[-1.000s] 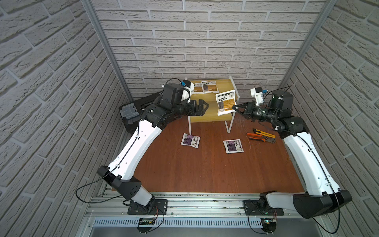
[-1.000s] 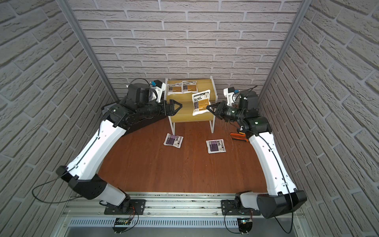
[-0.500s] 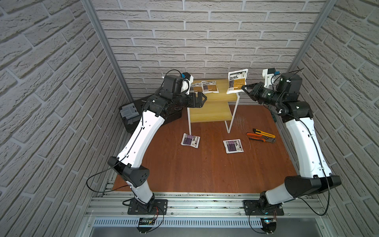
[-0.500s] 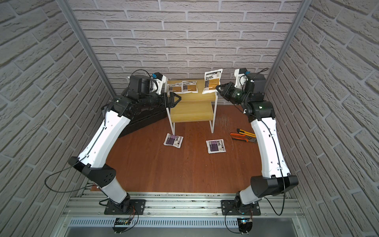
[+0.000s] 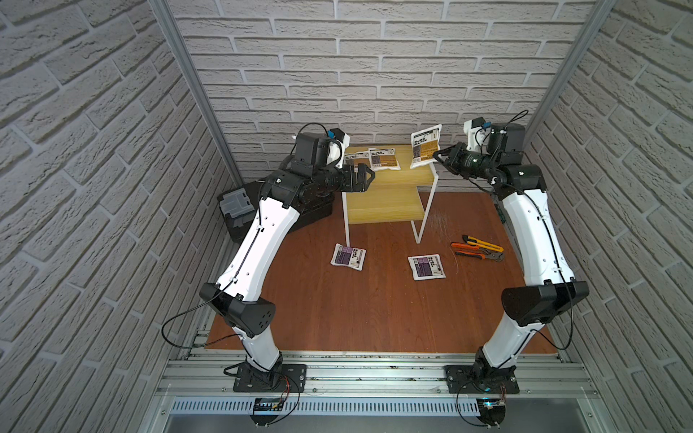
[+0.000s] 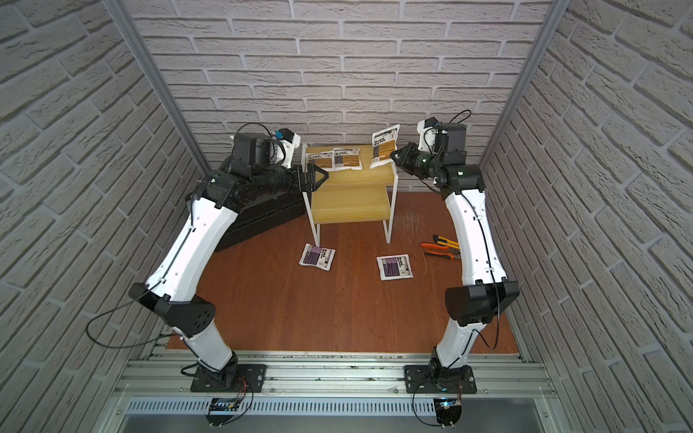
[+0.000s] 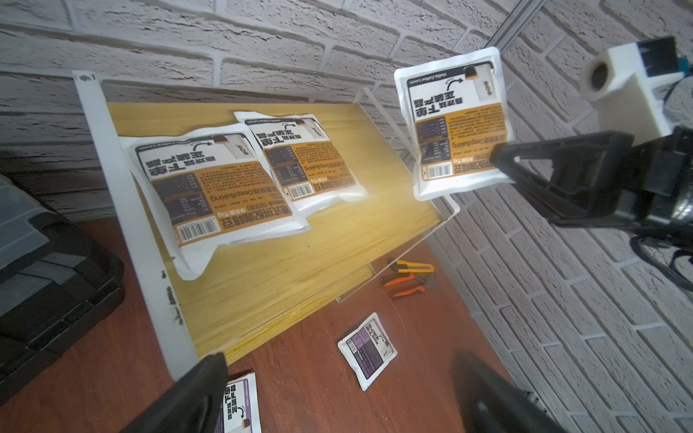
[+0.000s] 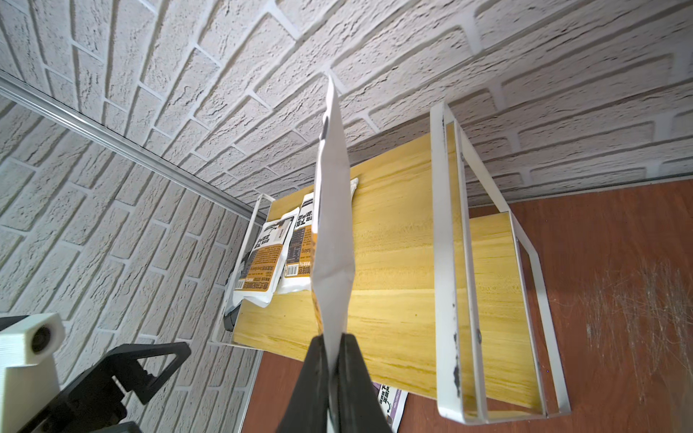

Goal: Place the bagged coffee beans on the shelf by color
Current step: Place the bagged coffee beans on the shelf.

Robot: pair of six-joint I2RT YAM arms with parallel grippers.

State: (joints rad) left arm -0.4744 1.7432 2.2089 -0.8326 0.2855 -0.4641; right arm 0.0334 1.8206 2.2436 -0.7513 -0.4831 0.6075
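Right hand [image 5: 437,158] pinched shut on the lower edge of an orange-label pouch [image 5: 425,149], held upright over the right end of the shelf's [image 5: 386,210] top board. Two orange pouches [image 5: 382,159] lie flat there; two purple pouches [image 5: 348,256] on the table [image 5: 375,311]. Left hand [image 5: 369,175] open, empty, beside the shelf. Pouch looks light, fairly stiff — sealed edge the likeliest hold. Right wrist view shows it edge-on, slightly buckled; left wrist view gives its printed face.

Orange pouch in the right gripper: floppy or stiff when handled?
Probably fairly stiff: the orange pouch juts straight from an edge pinch by the right gripper, no droop. Likely light: that pinch alone carries it. Flat-sided, so unlikely to roll.
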